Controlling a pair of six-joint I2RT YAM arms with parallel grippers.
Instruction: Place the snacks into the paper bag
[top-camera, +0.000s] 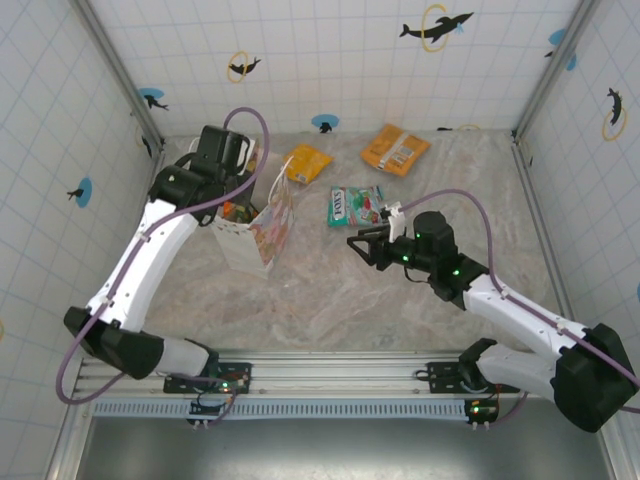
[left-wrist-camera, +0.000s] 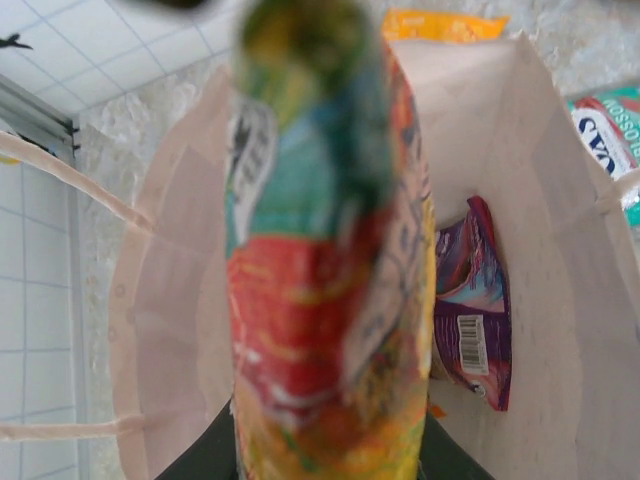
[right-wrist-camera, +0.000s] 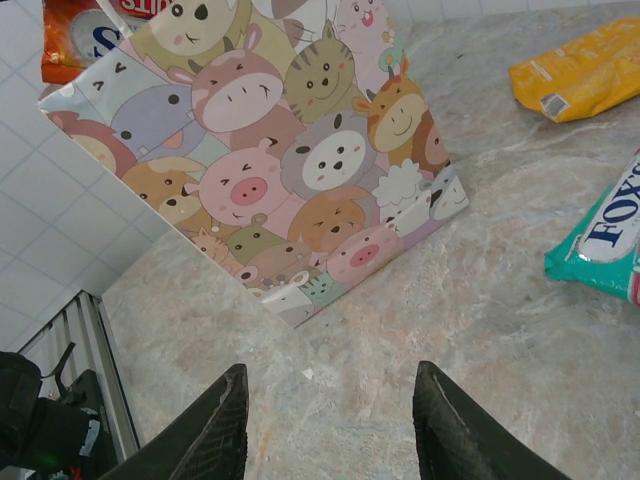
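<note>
We note left gripper (top-camera: 233, 193) clamped on a red-green-yellow foil packet (left-wrist-camera: 320, 300) over the open white cartoon-printed paper bag (left-wrist-camera: 560, 220); right gripper (right-wrist-camera: 330, 372) fingers parted, empty.

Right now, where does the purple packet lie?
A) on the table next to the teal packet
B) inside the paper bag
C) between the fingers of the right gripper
B: the left wrist view looks down into the open paper bag, and the purple packet rests against its inner wall near the bottom; the right gripper is open and empty.
</note>
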